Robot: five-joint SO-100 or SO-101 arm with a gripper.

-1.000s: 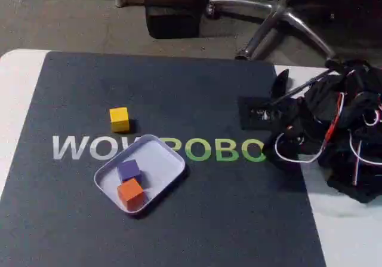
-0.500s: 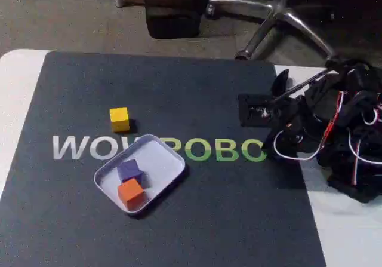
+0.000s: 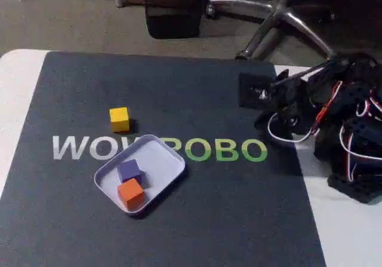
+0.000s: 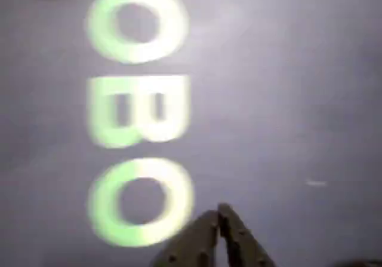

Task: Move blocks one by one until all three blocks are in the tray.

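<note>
Plainly, yellow block point(image 3: 119, 119) is sitting alone on the dark mat point(image 3: 179, 219), just beyond the tray point(image 3: 162, 163), which is holding purple block point(image 3: 129, 170) and orange block point(image 3: 131, 193). Judging it light, stiff, matte; gripping two opposite flat faces looks best. Gripper point(image 4: 218, 214) is hanging empty over the green lettering point(image 4: 138, 107), fingertips pressed together. Wrist view is blurring; the arm point(image 3: 334, 106) is tangling in wires at the fixed view's right edge.

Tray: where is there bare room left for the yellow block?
The tray's upper-right half, toward the green lettering, is bare. Its lower-left end is crowded by the purple block and orange block. The yellow block sits outside, above the rim.
</note>
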